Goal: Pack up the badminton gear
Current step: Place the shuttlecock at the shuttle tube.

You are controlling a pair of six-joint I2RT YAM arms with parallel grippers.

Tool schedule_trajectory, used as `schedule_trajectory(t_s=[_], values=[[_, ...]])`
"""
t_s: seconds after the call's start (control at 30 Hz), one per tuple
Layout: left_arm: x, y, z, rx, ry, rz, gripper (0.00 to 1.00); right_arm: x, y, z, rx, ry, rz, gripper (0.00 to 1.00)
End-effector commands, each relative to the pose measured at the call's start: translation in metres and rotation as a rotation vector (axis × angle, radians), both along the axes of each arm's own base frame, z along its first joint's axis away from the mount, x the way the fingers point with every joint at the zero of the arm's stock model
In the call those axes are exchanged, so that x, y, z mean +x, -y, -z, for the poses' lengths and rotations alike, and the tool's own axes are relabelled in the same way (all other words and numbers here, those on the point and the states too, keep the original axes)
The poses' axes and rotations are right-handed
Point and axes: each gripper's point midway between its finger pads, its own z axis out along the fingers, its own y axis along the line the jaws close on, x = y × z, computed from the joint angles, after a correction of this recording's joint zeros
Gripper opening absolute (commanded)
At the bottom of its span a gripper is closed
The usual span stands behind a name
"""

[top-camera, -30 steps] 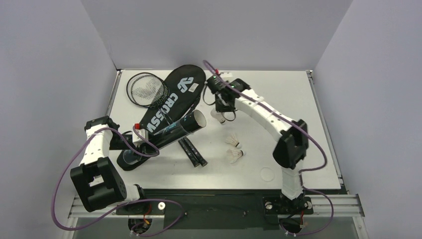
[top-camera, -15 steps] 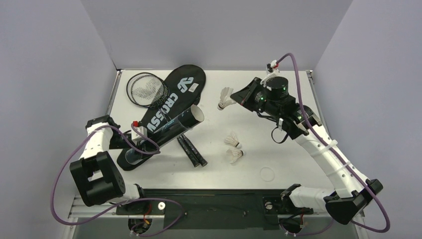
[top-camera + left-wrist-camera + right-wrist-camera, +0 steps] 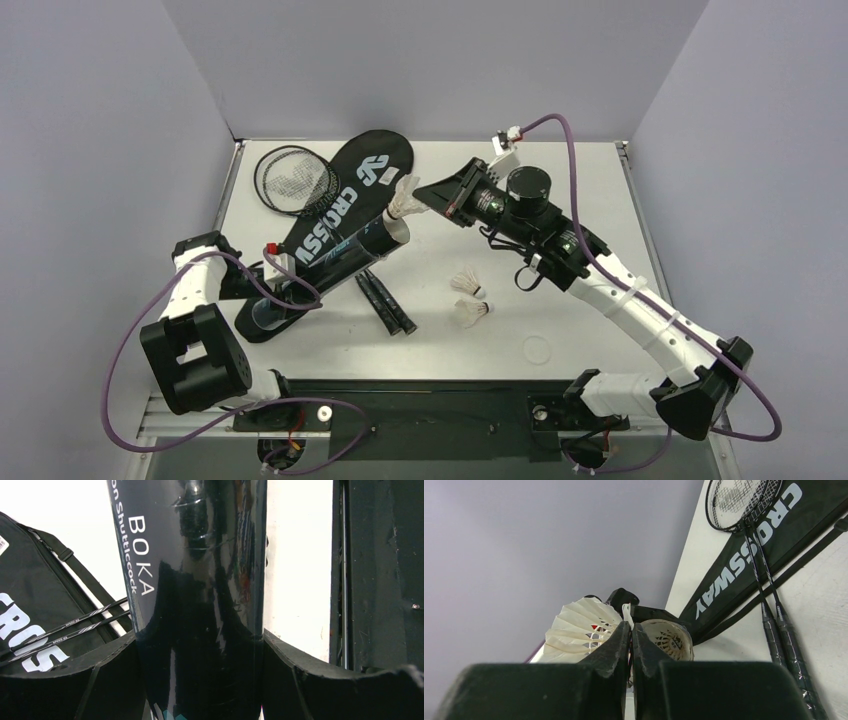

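So, quick update: in the last sec the right arm came up from low over the table [image 3: 600,190] w/ a shuttlecock [image 3: 404,196] and swung left. The right gripper [image 3: 425,192] now has it right at the open end of the tube [image 3: 355,252]. Wrist cam: jaws pinched nearly flat on the edge of the feather skirt. The shuttlecock is just beside the tube mouth [image 3: 668,639], not in yet. Cork end seems to point down at the mouth, but that's approx. The left gripper [image 3: 200,675] hasn't moved at all. Its fingers are spread wide and clamped on both sides of the tube's lower end, holding it tilted w/ the mouth raised. Something pale & round sits inside the mouth, prob. one already loaded, can't tell for sure. For the task this means transport is done and we're at the insert step for this one. Alignment looks close, but the grip is on thin feathers, off-centre, so it could twist or catch the rim going in. Still unpacked: two loose shuttlecocks [image 3: 467,283] lie on the table near the tube. The rackets [image 3: 293,180] lie w/ shafts across the bag [image 3: 350,195], not inside it. The tube itself also needs stowing. Roughly mid-task imo.
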Motion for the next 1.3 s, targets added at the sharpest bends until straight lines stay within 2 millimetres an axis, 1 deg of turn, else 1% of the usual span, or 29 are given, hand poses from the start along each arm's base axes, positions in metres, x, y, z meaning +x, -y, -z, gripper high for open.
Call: schedule_trajectory(t_s=[0.0, 0.2, 0.3, 0.47, 0.53, 0.6, 0.67, 0.73, 0.77, 0.8, 0.9, 1.03, 1.07, 1.17, 1.2, 1.27], values=[[0.004, 0.004, -0.021, -0.051, 0.053, -0.019, 0.2, -0.002, -0.011, -0.023, 0.047, 0.041, -0.038, 0.0], [0.006, 0.003, -0.023, -0.054, 0.057, -0.023, 0.2, -0.003, -0.007, -0.001, -0.023, 0.016, -0.03, 0.0], [0.005, 0.004, -0.023, -0.054, 0.056, -0.022, 0.2, -0.005, -0.005, 0.004, -0.034, 0.011, -0.033, 0.0], [0.005, 0.004, -0.023, -0.059, 0.057, -0.024, 0.2, -0.007, -0.009, 0.012, -0.035, -0.007, -0.056, 0.0], [0.006, 0.004, -0.024, -0.06, 0.061, -0.025, 0.2, -0.01, -0.014, 0.016, -0.031, -0.02, -0.082, 0.0], [0.007, 0.004, -0.026, -0.061, 0.067, -0.028, 0.2, -0.018, -0.024, 0.018, -0.013, -0.025, -0.147, 0.04], [0.008, 0.004, -0.029, -0.068, 0.073, -0.033, 0.2, -0.022, -0.028, 0.024, -0.039, -0.028, -0.176, 0.07], [0.009, 0.005, -0.031, -0.075, 0.08, -0.038, 0.2, -0.025, -0.028, 0.032, -0.08, -0.033, -0.191, 0.16], [0.01, 0.005, -0.032, -0.08, 0.083, -0.041, 0.2, -0.027, -0.027, 0.034, -0.098, -0.039, -0.194, 0.18], [0.01, 0.006, -0.033, -0.083, 0.082, -0.044, 0.2, -0.027, -0.026, 0.035, -0.117, -0.029, -0.199, 0.23], [0.012, 0.006, -0.035, -0.09, 0.079, -0.047, 0.2, -0.03, -0.025, 0.039, -0.158, -0.037, -0.217, 0.29], [0.011, 0.006, -0.035, -0.091, 0.079, -0.047, 0.2, -0.036, -0.031, 0.045, -0.191, -0.041, -0.25, 0.36], [0.01, 0.007, -0.034, -0.091, 0.078, -0.046, 0.2, -0.036, -0.034, 0.049, -0.206, -0.047, -0.257, 0.39], [0.01, 0.007, -0.035, -0.089, 0.081, -0.047, 0.2, -0.043, -0.043, 0.049, -0.219, -0.038, -0.292, 0.43], [0.01, 0.007, -0.036, -0.089, 0.082, -0.047, 0.2, -0.044, -0.044, 0.054, -0.239, -0.044, -0.301, 0.45], [0.01, 0.007, -0.037, -0.09, 0.082, -0.049, 0.2, -0.045, -0.044, 0.054, -0.254, -0.038, -0.304, 0.47]])
